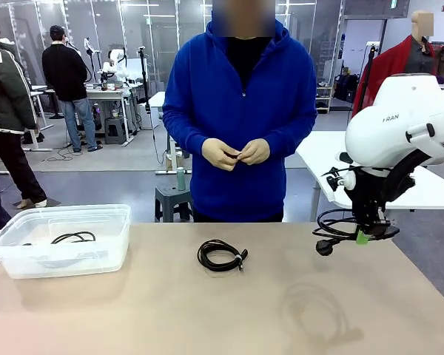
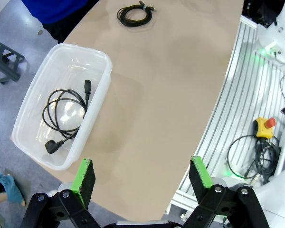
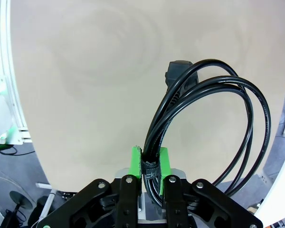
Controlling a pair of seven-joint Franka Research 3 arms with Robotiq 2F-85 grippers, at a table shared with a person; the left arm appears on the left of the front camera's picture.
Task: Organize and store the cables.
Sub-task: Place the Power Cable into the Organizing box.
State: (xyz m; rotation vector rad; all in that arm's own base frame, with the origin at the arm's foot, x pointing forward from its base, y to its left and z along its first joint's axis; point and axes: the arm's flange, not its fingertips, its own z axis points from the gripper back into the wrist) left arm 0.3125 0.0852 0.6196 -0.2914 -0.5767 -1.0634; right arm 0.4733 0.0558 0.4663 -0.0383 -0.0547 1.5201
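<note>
Right gripper [image 3: 149,161], black w/ green pads, was clamped nearly shut on a black power cable [image 3: 249,114]. The cable was wound in a loose round coil of several loops & was pinched at its dark fabric strap [image 3: 148,170]. A chunky black plug [image 3: 178,71] sat at the coil's far side. In the front view this gripper [image 1: 364,235] pointed down from the white right arm near the table's right edge, w/ the cable [image 1: 331,220] hanging clear above the top.

Left gripper [image 2: 142,175] hovered high over the beige table [image 2: 180,95], jaws spread wide, holding nothing.

Mid-table lay a small black cable coil [image 1: 220,255], tight & round, nothing touching it. At the left end stood a clear plastic bin [image 1: 29,222] w/ a loosely looped black cord [image 2: 61,114] inside, a plug at each end.

Beyond the far edge stood a person in a blue hooded top, hands [image 1: 220,154] together at waist height, away from the table.
</note>
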